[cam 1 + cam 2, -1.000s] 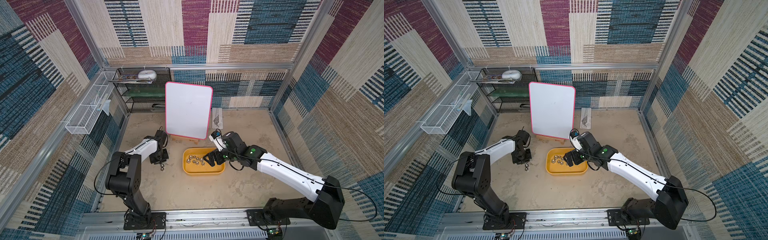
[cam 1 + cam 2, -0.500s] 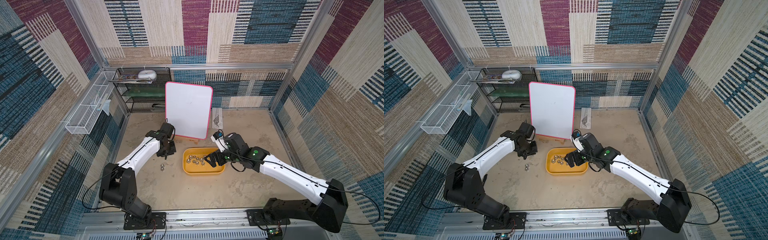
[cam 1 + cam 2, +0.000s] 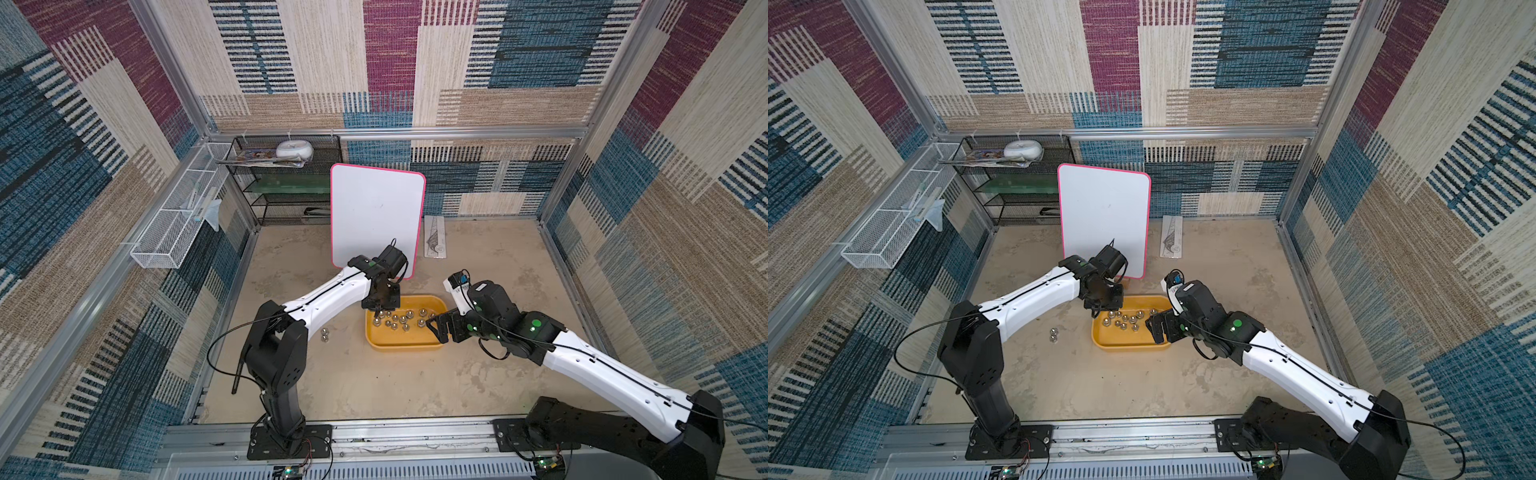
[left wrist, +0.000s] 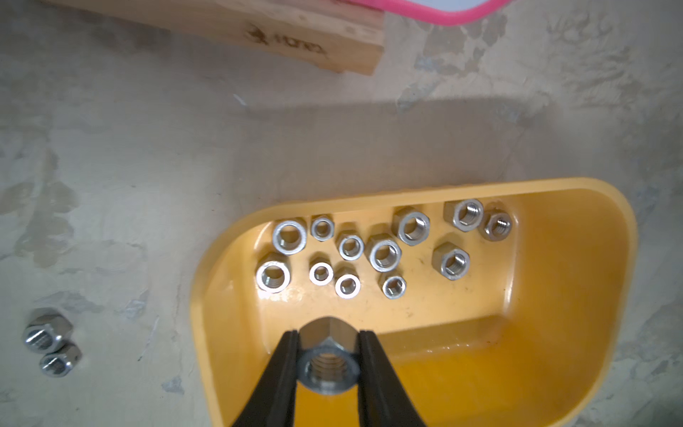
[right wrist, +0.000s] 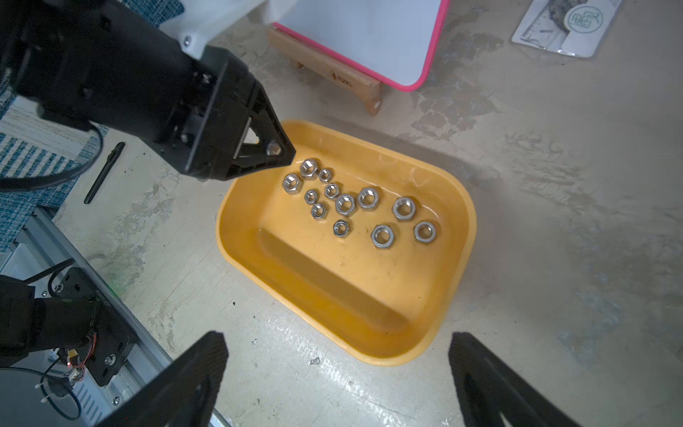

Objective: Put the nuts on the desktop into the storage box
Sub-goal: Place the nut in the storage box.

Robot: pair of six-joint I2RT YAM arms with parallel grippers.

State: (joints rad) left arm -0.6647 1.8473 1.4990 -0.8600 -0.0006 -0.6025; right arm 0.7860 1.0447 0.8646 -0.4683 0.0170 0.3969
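The mustard-yellow storage box lies mid-desktop with several silver nuts in its far half. My left gripper hangs over the box's far-left corner. In the left wrist view it is shut on one hexagonal nut above the yellow floor. Two more nuts lie touching on the desktop left of the box. My right gripper stands open and empty at the box's right end.
A pink-edged whiteboard on a wooden stand rises just behind the box. A flat printed packet lies beside it. A black mesh rack and a white wire basket line the back left. A black pen lies on the desktop.
My left arm has swung right from the loose nuts on the desktop to over the box, carrying a nut. The right arm has barely shifted.
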